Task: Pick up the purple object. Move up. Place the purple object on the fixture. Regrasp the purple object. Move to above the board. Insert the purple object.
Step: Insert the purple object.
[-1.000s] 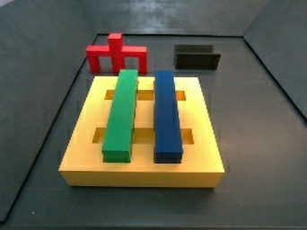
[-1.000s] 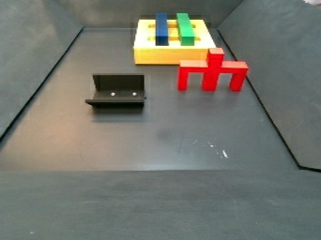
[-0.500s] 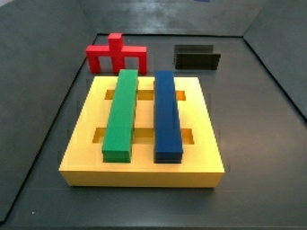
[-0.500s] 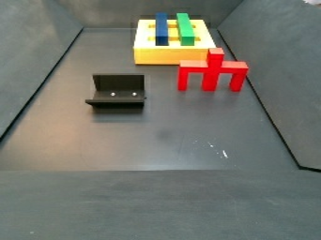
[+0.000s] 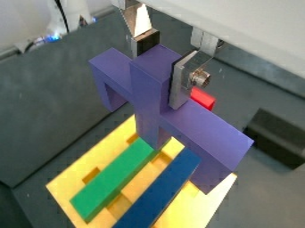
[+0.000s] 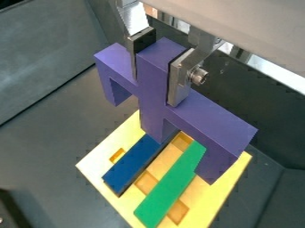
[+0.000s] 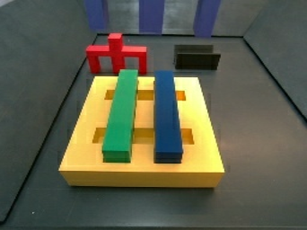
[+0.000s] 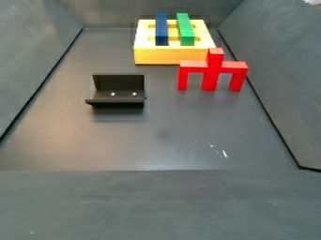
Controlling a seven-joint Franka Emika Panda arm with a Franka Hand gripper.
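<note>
My gripper (image 5: 163, 64) is shut on the raised central post of the purple object (image 5: 179, 125), and both wrist views show it so (image 6: 159, 64). The purple object (image 6: 205, 125) hangs above the yellow board (image 5: 71, 178), crossbar level and legs pointing down. In a side view only three purple leg ends (image 7: 153, 11) reach in at the top edge, above the board (image 7: 144, 171); the gripper itself is out of that view. The black fixture (image 7: 198, 57) stands bare behind the board, and another side view shows the fixture (image 8: 116, 92) alone on the floor.
A green bar (image 7: 120, 112) and a long dark-blue bar (image 7: 168, 112) lie side by side in the board's slots. A red piece (image 7: 117, 56) stands behind the board, beside the fixture. Grey walls close in the floor.
The purple object's legs have come down into the top of a side view, where nothing purple showed a second ago. The board, red piece and fixture have not moved.
</note>
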